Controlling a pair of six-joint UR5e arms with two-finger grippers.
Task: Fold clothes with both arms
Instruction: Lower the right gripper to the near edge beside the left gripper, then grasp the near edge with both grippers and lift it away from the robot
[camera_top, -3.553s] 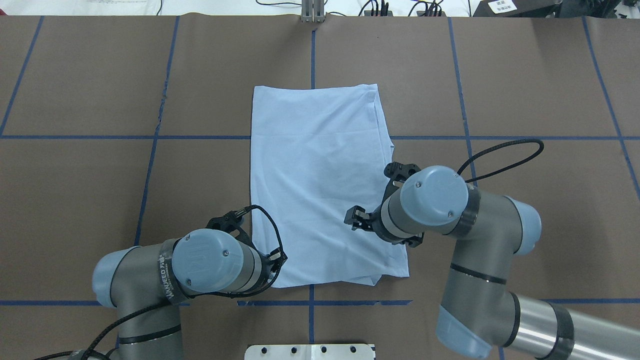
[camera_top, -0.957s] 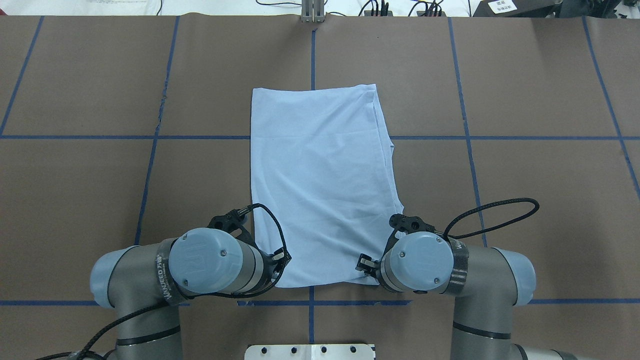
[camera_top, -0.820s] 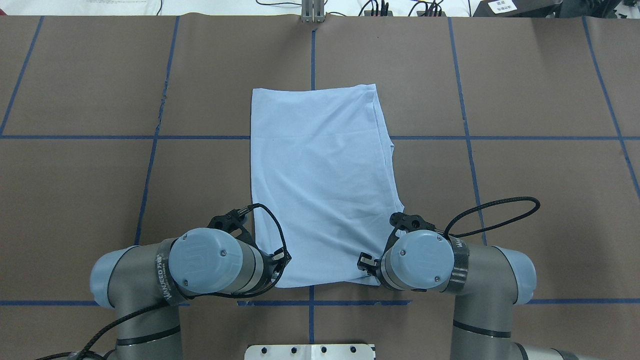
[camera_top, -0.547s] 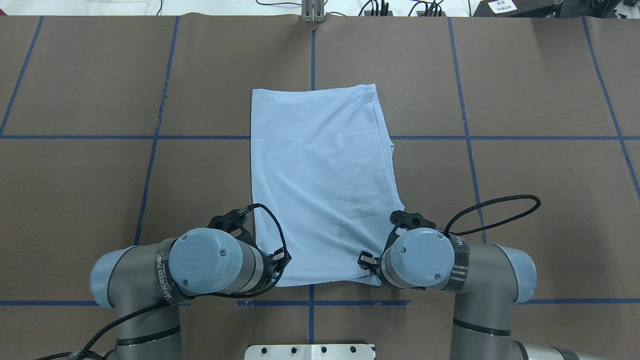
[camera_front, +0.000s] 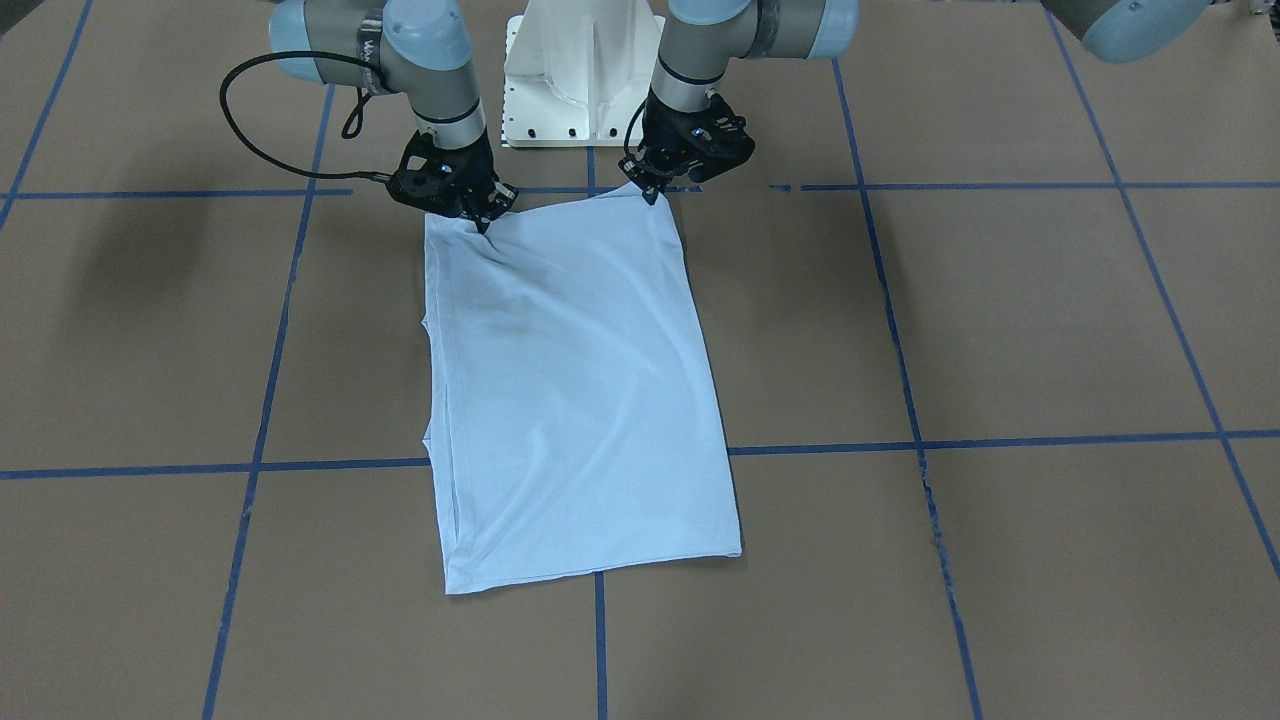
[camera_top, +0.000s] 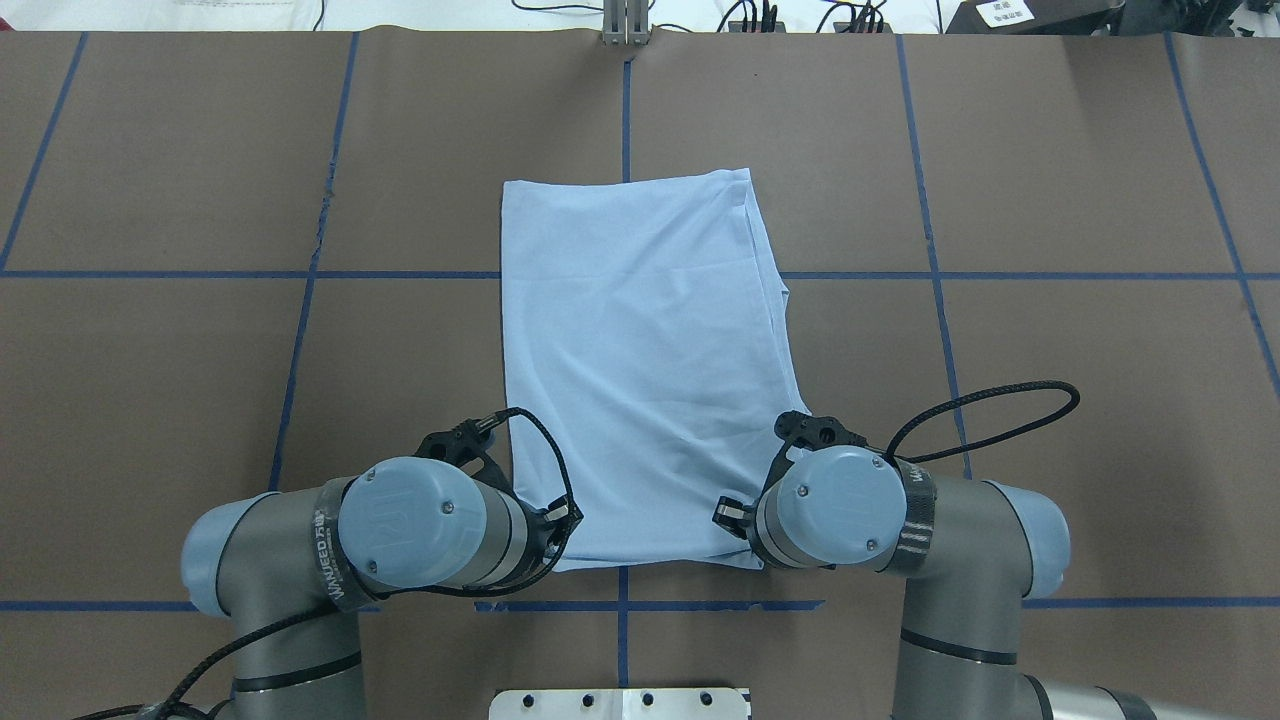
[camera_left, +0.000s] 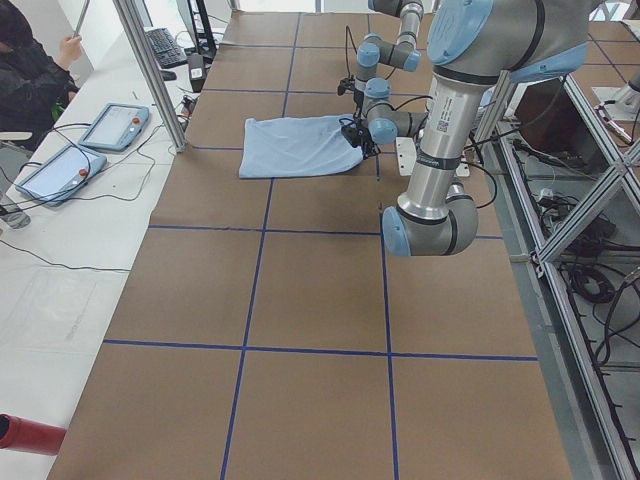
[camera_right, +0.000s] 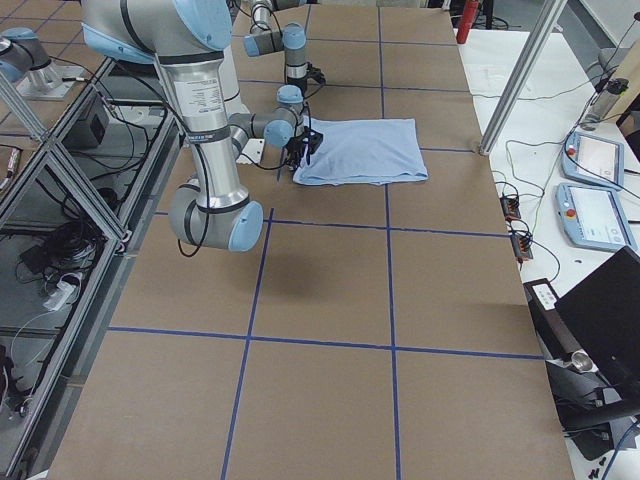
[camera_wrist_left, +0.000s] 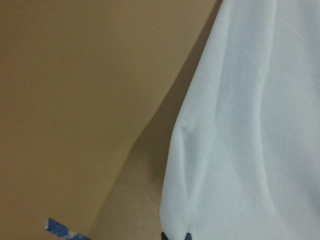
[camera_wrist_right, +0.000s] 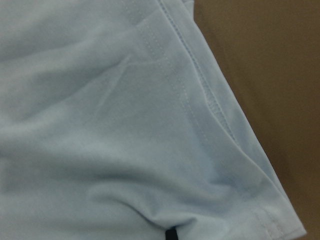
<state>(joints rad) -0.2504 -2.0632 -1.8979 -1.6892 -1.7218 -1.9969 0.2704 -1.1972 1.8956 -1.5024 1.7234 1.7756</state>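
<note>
T-shirt (camera_front: 575, 390) in left hand (camera_front: 652, 194), right hand (camera_front: 483, 219)

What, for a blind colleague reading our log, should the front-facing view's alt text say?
A light blue shirt, folded lengthwise, lies on a brown table with blue tape lines. At the top, the left claw pinches its right-hand corner and the right claw its left-hand corner.

Left arm (camera_top: 270, 590) and right arm (camera_top: 960, 570): grey and silver tubes, light blue joint caps (camera_top: 400, 520), black braided cables (camera_top: 985, 395), a white-lettered dark band (camera_top: 335, 560); white flared base (camera_front: 585, 60).
</note>
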